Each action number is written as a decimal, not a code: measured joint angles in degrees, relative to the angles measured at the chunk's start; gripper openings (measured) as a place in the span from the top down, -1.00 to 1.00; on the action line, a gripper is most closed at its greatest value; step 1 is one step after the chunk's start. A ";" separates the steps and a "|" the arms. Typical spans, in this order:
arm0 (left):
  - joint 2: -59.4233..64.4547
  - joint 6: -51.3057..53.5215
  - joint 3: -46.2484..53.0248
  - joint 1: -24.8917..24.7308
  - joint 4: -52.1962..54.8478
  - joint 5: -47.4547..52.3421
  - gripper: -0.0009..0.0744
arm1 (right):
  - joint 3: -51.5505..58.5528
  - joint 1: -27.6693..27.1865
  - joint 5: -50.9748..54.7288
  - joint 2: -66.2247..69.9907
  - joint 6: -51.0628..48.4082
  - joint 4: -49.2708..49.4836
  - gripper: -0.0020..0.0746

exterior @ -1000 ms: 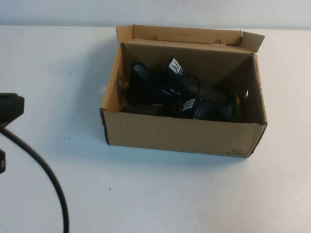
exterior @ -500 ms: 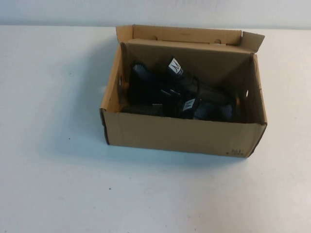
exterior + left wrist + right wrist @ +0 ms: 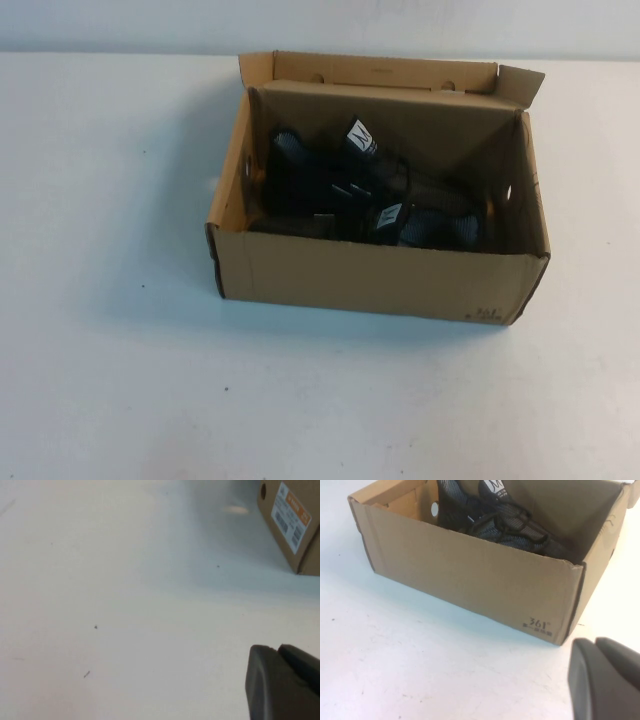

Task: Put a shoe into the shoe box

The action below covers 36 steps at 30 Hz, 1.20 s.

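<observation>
Black shoe [image 3: 330, 190] in open shoe box [image 3: 380, 280] on white worktop [image 3: 120, 380], left gripper [image 3: 282, 682] and right gripper [image 3: 605, 680] low over worktop, both shut and empty

Shoe box [image 3: 370, 275] matt brown corrugated cardboard; shoe [image 3: 340, 185] black mesh cloth; table [image 3: 120, 380] smooth matt white.

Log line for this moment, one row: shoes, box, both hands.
shoes: both inside shoe box | lid: open | left hand: over bare table, beside box | right hand: near box front, empty
</observation>
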 joint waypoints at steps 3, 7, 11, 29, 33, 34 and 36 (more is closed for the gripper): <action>-0.12 0.01 0.06 0.00 -0.50 0.58 0.98 | 0.00 0.00 0.00 0.00 0.00 0.00 0.99; -0.12 0.01 0.06 0.00 -0.50 0.58 0.98 | 0.00 0.00 0.00 0.00 0.00 0.00 0.99; -0.12 0.01 0.06 0.00 -0.50 0.58 0.98 | 0.00 0.00 0.00 0.00 0.00 0.00 0.99; -0.12 0.01 0.06 0.00 -0.50 0.58 0.98 | 0.10 0.00 0.04 -0.49 0.00 0.00 0.99; -0.12 0.01 0.06 0.00 -0.50 0.58 0.98 | 0.11 -2.13 1.12 -3.74 0.00 0.43 0.99; -0.12 0.01 0.06 0.00 -0.50 0.58 0.98 | 0.11 -3.32 1.62 -5.03 0.00 0.70 0.99; -0.12 0.01 0.06 0.00 -0.50 0.58 0.98 | 0.22 -5.81 2.53 -7.82 0.00 0.97 0.99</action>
